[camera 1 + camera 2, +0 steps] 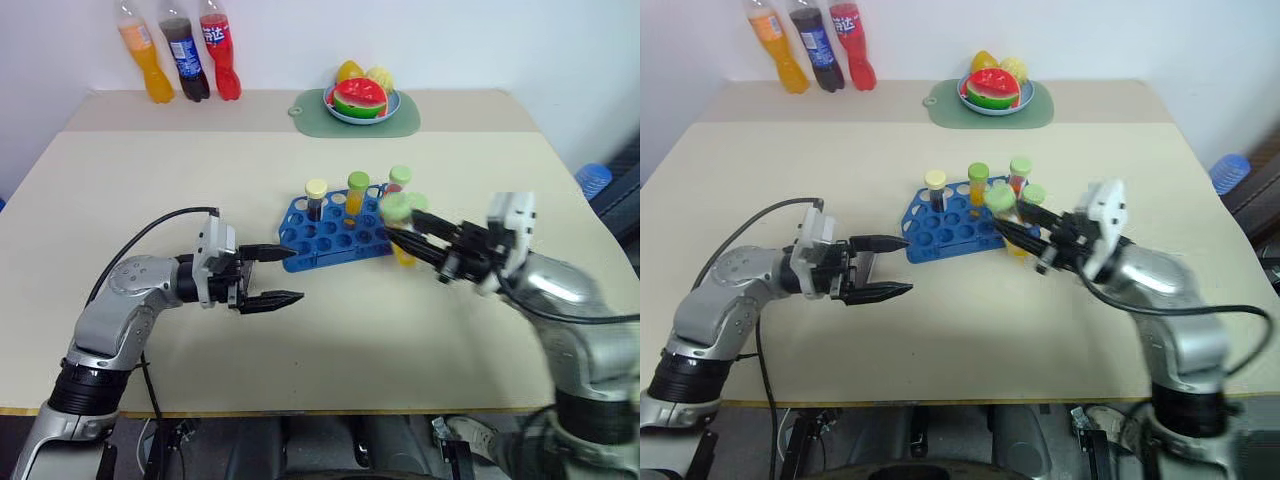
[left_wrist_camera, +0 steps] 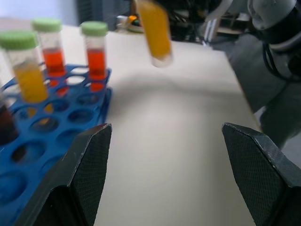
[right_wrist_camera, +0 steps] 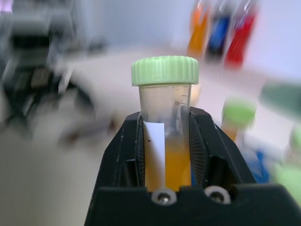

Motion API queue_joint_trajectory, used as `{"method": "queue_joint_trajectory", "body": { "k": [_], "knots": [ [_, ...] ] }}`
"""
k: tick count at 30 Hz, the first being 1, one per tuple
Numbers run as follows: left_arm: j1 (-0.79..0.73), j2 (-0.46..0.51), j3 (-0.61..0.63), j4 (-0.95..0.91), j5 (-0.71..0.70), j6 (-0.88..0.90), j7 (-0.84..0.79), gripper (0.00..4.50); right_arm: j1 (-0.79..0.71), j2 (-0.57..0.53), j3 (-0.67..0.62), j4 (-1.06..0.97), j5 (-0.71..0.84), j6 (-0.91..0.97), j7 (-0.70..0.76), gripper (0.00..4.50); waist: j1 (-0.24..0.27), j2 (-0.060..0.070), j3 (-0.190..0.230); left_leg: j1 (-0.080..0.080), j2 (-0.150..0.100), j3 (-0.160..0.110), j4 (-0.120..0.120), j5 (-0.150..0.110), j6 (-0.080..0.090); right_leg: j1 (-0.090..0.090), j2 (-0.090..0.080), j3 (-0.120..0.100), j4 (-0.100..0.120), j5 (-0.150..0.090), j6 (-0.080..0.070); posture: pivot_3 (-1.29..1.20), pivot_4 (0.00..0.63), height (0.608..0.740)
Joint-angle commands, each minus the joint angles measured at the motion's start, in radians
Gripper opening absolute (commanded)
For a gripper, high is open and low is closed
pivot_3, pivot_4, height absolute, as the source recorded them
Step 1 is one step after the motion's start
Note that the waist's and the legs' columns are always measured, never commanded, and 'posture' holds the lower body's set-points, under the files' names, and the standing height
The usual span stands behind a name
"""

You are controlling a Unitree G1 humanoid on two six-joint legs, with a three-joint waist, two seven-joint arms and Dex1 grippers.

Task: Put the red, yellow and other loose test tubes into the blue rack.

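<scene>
My right end effector (image 3: 165, 136) is clamped shut on a yellow tube (image 3: 164, 117), gripping its body just below the green cap, and I carry it off the tabletop (image 1: 400, 330) just beside the right end of the blue rack (image 1: 330, 240). The rack sits near the middle of the tabletop, a little toward the far edge. Standing in it I see a dark tube with a cream cap (image 1: 316, 198) toward its left end, a second yellow tube with a green cap (image 1: 357, 192) next to it, and an orange-red tube with a green cap (image 1: 398, 180) at the right; my left wrist view shows two red-filled tubes side by side (image 2: 96, 52) there. My left end effector (image 1: 268, 276) hangs with its fingers spread wide and nothing between them, just off the rack's near left corner. I see no loose tube lying on the tabletop, so I judge the task nearly done: what is left is to stand the yellow tube I carry in a free hole, of which the near rows have plenty, and let go. The soda bottles (image 1: 180, 55) and the fruit plate (image 1: 362, 105) along the far edge play no part.
</scene>
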Motion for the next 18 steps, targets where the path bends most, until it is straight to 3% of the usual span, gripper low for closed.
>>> {"method": "queue_joint_trajectory", "body": {
  "k": [1, 8, 18],
  "knots": [
    [-0.010, 0.013, 0.043, 0.005, -0.006, -0.019, -0.009, 3.85, -0.045, 0.072, 0.044, 0.113, -0.105, -0.186, -0.090, 0.79, 0.006, 0.000, 0.000, 0.000, 0.000, 0.001, 0.000, 0.000, 0.000, 0.000, 0.000, 0.000, 0.000, 0.000, 0.000, 0.00, 0.150, 0.740],
    [0.030, 0.034, 0.075, -0.016, 0.000, -0.028, 0.008, 3.85, -0.079, 0.167, 0.082, 0.352, -0.179, -0.430, -0.130, 0.79, 0.003, 0.000, 0.000, -0.002, -0.001, 0.001, 0.000, 0.000, 0.000, -0.001, -0.002, -0.001, 0.000, 0.000, 0.000, 0.00, 0.150, 0.740],
    [0.076, 0.037, 0.097, -0.068, -0.011, -0.014, 0.045, 3.85, -0.068, 0.196, 0.125, 0.500, -0.204, -0.545, -0.122, 0.79, 0.000, 0.000, 0.000, 0.001, -0.001, 0.002, 0.000, 0.000, 0.000, -0.001, -0.002, 0.000, 0.004, 0.000, 0.000, 0.00, 0.150, 0.740]
  ]
}}
